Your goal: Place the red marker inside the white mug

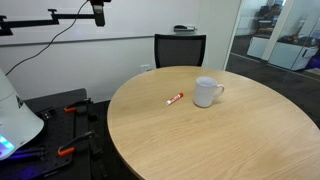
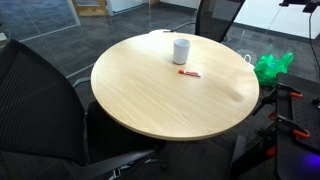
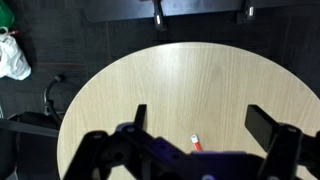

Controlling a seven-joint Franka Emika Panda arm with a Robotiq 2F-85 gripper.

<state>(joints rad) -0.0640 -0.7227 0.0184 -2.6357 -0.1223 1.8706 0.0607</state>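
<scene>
Overview of round wooden table (image 1: 200, 140), shown obliquely in both exterior views and from straight above in wrist view; tabletop pale and plain. White mug (image 1: 207, 92) upright on the table, mouth upward, loop handle turned away from the marker. Red marker (image 1: 174, 98) flat on the tabletop, near the mug but apart from it, on the side opposite the handle; outside the mug, untouched by any finger. Same pair in an exterior view: mug (image 2: 181, 50) farther from the camera, marker (image 2: 189, 74) nearer. Gripper (image 3: 200, 116) in wrist view held well above the table, jaws spread wide and released, nothing between them; dark fingers (image 3: 140, 116) framing the marker (image 3: 196, 144) lying far below. Black office chair (image 1: 180, 48) tucked behind the table; green bag (image 2: 272, 67) beyond the table's edge.
</scene>
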